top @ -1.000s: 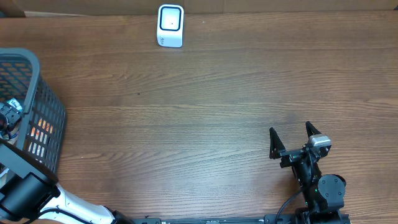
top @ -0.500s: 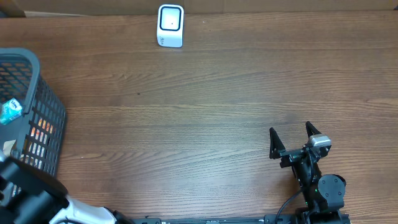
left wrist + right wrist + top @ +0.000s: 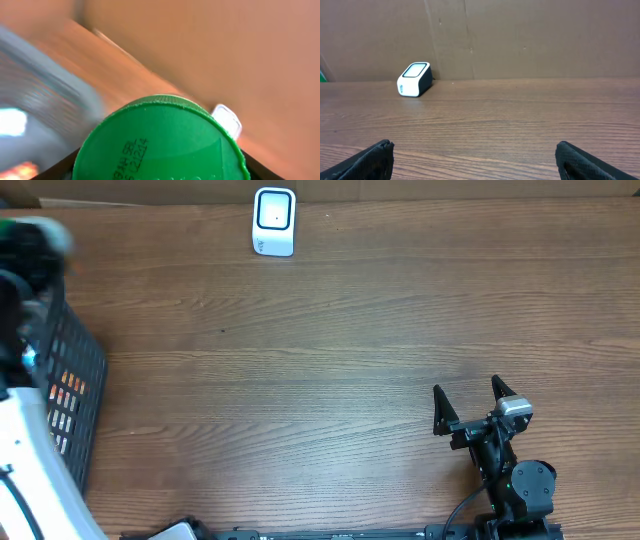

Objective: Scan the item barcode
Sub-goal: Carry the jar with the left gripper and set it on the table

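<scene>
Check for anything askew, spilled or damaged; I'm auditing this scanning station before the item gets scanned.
Nothing stands out. The scanner stands upright at the table's far edge, the basket looks intact, and the green-lidded item in the left gripper shows no damage.

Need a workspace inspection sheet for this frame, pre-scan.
Surface: wooden table, no spills seen.
Job's things: white scanner at the far edge; green-lidded item, barcode not visible.
Clutter: dark mesh basket at the left edge, orange contents showing through.
Grippers: left gripper shut on the item; right gripper open, empty.
Cables: black cable by the right arm's base.
Surroundings: cardboard wall behind the table.
</scene>
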Controlling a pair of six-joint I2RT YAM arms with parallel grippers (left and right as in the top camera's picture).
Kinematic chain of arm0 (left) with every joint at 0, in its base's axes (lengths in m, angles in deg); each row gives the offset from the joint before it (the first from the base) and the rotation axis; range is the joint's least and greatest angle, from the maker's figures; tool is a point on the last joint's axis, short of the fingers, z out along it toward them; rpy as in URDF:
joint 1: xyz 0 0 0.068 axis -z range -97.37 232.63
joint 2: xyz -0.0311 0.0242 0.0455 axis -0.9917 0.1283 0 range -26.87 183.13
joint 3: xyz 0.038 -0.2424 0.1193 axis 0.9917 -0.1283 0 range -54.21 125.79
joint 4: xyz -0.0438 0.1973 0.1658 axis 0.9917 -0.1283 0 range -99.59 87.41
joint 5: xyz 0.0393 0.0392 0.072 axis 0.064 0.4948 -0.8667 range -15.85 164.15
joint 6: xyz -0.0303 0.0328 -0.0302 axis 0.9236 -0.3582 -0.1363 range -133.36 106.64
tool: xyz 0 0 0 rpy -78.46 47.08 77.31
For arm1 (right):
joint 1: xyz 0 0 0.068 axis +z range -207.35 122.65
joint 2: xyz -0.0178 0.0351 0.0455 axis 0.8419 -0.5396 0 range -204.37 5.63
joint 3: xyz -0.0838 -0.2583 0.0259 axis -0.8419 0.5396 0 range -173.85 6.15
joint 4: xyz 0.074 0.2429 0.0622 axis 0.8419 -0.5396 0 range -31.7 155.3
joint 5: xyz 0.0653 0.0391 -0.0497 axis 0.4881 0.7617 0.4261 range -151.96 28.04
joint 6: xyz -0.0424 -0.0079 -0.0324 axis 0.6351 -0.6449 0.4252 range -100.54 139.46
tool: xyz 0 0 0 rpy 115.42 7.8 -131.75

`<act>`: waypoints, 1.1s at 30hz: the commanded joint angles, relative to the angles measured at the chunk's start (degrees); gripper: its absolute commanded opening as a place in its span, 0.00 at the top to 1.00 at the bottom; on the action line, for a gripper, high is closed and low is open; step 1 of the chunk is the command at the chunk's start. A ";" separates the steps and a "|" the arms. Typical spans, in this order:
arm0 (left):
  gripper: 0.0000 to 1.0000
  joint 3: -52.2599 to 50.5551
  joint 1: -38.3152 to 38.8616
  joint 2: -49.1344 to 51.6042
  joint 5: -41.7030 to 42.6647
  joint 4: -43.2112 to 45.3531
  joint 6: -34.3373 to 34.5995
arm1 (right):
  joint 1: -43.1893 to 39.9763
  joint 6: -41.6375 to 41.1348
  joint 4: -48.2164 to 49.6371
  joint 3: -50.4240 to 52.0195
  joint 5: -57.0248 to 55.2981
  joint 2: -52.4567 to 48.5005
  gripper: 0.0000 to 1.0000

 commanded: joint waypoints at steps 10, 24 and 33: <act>0.41 -17.00 36.79 14.23 -9.40 -3.82 -1.18 | 0.31 0.04 0.20 0.59 -0.50 0.37 0.00; 0.33 -17.68 49.46 34.03 -14.67 8.61 -1.84 | 0.31 0.04 0.20 0.59 -0.50 0.37 0.00; 0.00 -12.83 48.92 32.48 -14.67 6.71 -4.22 | 0.31 0.04 0.20 0.59 -0.50 0.37 0.00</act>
